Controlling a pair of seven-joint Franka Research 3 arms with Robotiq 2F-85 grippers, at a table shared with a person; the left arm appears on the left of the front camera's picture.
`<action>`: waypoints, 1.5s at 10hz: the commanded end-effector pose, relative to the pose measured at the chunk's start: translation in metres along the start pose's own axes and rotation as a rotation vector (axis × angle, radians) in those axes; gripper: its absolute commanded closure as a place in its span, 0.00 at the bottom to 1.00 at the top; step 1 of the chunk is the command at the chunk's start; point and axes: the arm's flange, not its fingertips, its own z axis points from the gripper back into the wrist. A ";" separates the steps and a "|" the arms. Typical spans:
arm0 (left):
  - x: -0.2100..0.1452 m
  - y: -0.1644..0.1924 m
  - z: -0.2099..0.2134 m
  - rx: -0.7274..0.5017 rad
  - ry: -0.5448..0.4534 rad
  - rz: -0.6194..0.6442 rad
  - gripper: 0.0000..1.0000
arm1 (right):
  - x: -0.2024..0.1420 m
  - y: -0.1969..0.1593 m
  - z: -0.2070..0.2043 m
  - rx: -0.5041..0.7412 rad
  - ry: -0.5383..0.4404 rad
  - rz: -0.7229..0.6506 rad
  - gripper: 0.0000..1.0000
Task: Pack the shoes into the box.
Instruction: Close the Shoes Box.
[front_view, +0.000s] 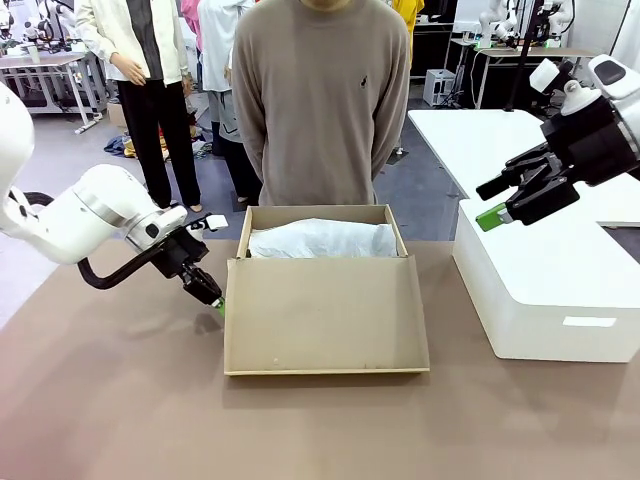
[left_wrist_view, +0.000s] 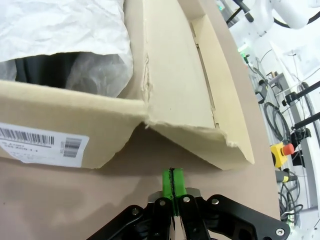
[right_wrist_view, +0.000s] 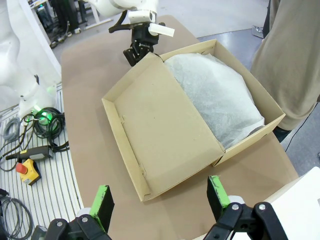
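The tan cardboard box (front_view: 320, 212) stands mid-table with its flap lid (front_view: 325, 315) folded out toward me. Crinkled white tissue paper (front_view: 320, 240) covers the inside. The shoes are hidden beneath it; a dark patch (left_wrist_view: 40, 65) shows under the paper's edge in the left wrist view. My left gripper (front_view: 215, 299) is shut and empty, low at the box's left side by the lid hinge corner (left_wrist_view: 147, 122); its green pads (left_wrist_view: 173, 182) are pressed together. My right gripper (front_view: 487, 203) hangs open and empty, high at the right, looking down on the box (right_wrist_view: 160, 125).
A person in a beige sweater (front_view: 320, 100) stands just behind the box. A large white plastic box (front_view: 545, 280) sits at the table's right, under my right gripper. Bare brown tabletop (front_view: 110, 400) lies in front and to the left.
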 end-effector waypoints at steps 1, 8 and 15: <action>0.000 -0.002 -0.011 -0.002 -0.042 0.015 1.00 | 0.001 -0.002 -0.003 0.007 -0.037 0.022 0.00; 0.006 -0.014 -0.019 -0.153 -0.089 0.014 1.00 | 0.001 -0.002 -0.003 0.007 -0.037 0.022 0.00; 0.013 -0.023 -0.010 -0.204 -0.199 0.082 1.00 | 0.001 -0.002 -0.003 0.007 -0.037 0.022 0.00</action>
